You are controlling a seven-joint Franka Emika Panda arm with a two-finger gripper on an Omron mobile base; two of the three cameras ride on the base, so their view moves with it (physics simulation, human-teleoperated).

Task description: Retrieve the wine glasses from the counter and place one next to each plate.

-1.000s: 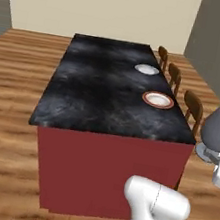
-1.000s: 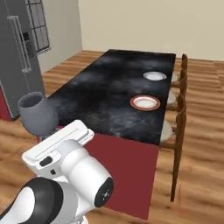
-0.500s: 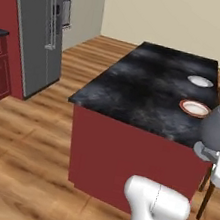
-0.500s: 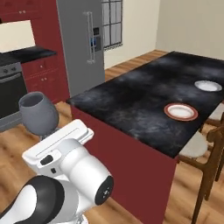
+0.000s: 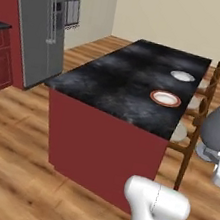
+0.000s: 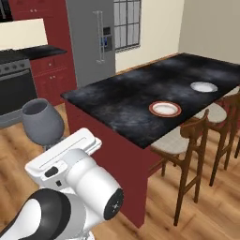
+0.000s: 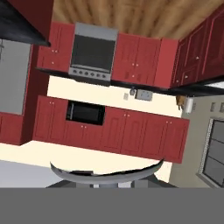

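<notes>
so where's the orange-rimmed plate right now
The orange-rimmed plate sits on the black island top near its chair-side edge, in front of the plain white plate and beside a wooden chair.

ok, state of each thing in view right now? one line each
wine glass: upright, carried above the hand, off any surface
gripper: shut on the wine glass
orange-rimmed plate: flat on the island, empty, no glass beside it
white plate: flat on the island, empty, no glass beside it
fridge: doors closed
</notes>
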